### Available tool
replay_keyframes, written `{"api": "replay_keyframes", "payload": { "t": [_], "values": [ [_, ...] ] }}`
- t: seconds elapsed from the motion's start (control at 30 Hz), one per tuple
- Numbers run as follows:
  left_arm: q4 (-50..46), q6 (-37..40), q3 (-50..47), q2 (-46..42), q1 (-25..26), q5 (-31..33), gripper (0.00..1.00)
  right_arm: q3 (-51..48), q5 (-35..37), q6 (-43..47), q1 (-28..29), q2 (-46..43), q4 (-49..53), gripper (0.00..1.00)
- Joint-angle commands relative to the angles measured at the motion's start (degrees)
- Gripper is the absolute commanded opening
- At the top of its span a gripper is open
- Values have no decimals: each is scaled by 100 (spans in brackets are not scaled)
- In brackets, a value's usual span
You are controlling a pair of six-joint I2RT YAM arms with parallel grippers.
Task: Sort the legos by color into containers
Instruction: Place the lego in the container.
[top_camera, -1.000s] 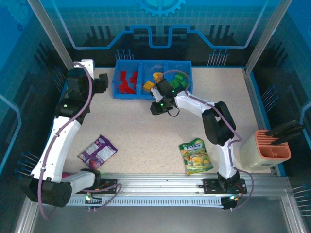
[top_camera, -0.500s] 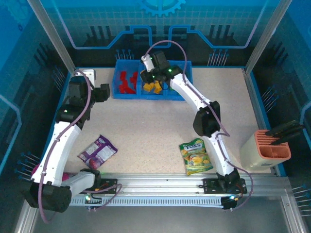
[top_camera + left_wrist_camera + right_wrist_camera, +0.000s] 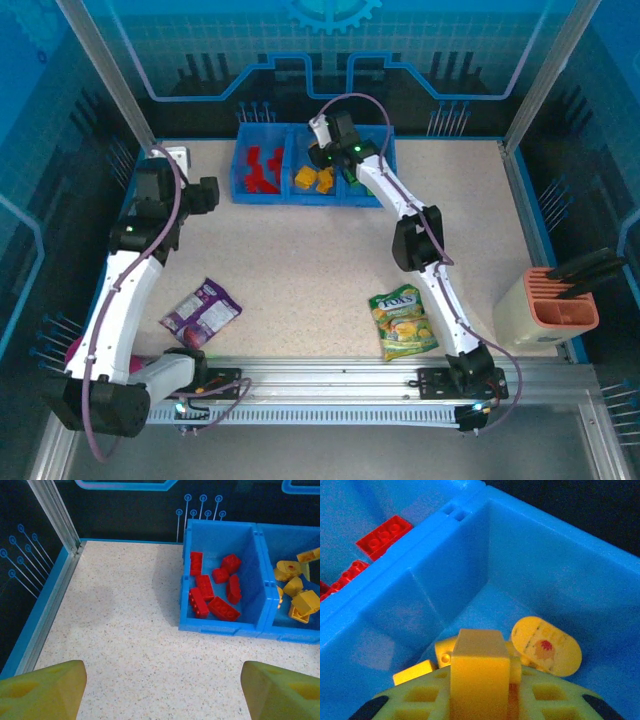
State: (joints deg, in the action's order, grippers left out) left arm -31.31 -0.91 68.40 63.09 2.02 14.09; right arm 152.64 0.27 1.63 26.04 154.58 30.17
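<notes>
Lego brick (image 3: 479,672), yellow-orange, probably light, rigid and slick, is pinched by its flat sides in the right gripper (image 3: 322,155) at lower centre over the blue tray (image 3: 530,555); the left gripper (image 3: 161,687) is spread and empty.

A speckled beige table (image 3: 300,250) carries three stray items. A purple packet (image 3: 200,312) lies flat near the front left. A green-yellow bag (image 3: 402,322) lies flat near the front right, well apart from the packet. A beige-and-salmon holder (image 3: 548,310) stands upright at the right edge, with dark handles (image 3: 590,266) sticking out of its slots. A metal rail (image 3: 340,378) runs along the near edge.
</notes>
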Motion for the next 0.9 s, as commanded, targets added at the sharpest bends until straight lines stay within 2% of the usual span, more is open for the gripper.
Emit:
{"api": "replay_keyframes", "payload": {
  "t": [0.0, 0.33, 0.53, 0.67, 0.77, 0.87],
  "values": [
    [-211, 195, 310, 141, -62, -125, 82, 157, 197, 164, 50, 259, -294, 30],
    [-165, 49, 384, 204, -70, -350, 82, 147, 25, 220, 18, 465, -934, 44],
    [-208, -29, 295, 136, -70, -367, 81, -34, -49, 268, 23, 231, -905, 46],
    [-34, -284, -59, 139, -70, -441, 81, -929, -275, 259, 24, -586, -1286, 47],
    [572, -544, -630, 26, -70, -534, 85, -1983, -385, 217, 10, -1500, -1633, 51],
    [1252, -516, -1091, -95, -70, -742, 95, -3278, -287, 146, -4, -2703, -1740, 59]
  ]
}}
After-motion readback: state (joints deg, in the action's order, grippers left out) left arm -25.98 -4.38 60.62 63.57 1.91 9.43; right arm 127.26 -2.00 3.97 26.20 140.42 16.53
